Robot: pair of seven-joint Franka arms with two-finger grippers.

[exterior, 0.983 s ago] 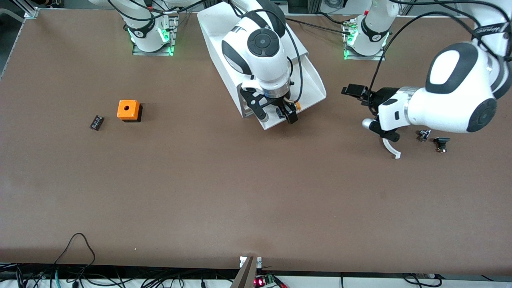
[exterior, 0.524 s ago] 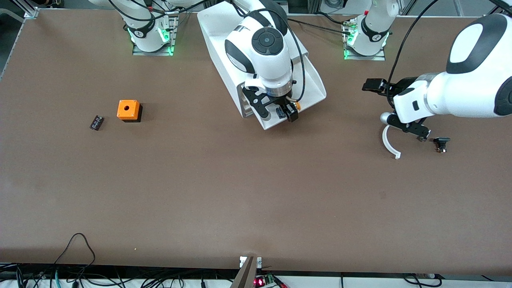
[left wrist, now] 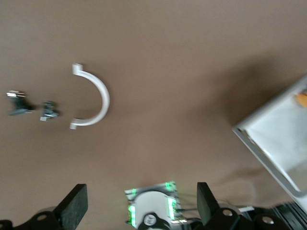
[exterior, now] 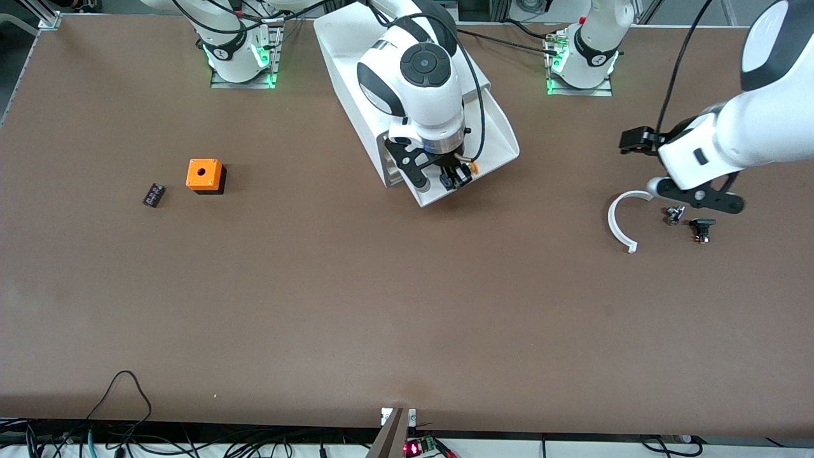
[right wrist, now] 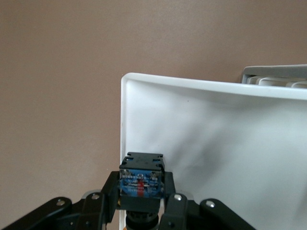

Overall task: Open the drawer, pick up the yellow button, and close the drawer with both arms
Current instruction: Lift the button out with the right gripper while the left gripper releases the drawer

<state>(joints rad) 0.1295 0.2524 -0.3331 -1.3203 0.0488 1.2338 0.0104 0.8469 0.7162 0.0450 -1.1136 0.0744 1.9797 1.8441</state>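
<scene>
Front view: the drawer (exterior: 493,137) stands pulled out of the white cabinet (exterior: 356,57), so its tray is reachable from above. The right gripper (exterior: 456,180) is down at the drawer's corner nearest the camera, its fingers closed on the button (exterior: 453,179); in the right wrist view the black and blue body (right wrist: 141,179) sits clamped between the two fingers just inside the tray's wall, a hold that suits lifting it straight out. An orange bit shows just beside the gripper; what it belongs to cannot be told. The left gripper (exterior: 696,194) is drawing back and up with fingers spread wide, holding nothing, over the table (exterior: 381,305) toward the left arm's end, above a white curved piece (exterior: 620,222) and two small dark parts (exterior: 690,219). An orange cube (exterior: 204,175) and a black block (exterior: 153,194) lie toward the right arm's end. Nothing appears to obstruct lifting or closing.
</scene>
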